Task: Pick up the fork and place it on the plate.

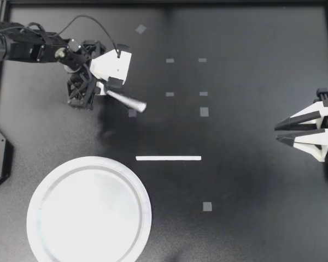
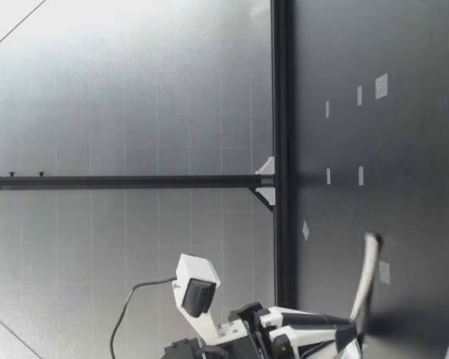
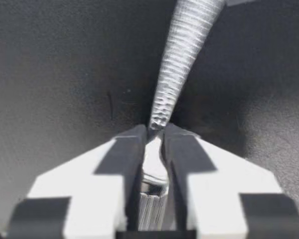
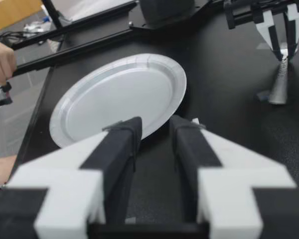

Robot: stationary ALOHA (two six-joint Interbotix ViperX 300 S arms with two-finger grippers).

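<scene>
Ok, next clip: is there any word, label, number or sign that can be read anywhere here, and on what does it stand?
None can be read.
The plate, the fork, the grey tape squares and the white strip on the table are all blank.
In the left wrist view the fork's handle shows only a ribbed texture, no print.

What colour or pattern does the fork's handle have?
Silver-grey, finely ribbed; the fork shows best in the left wrist view.
</scene>
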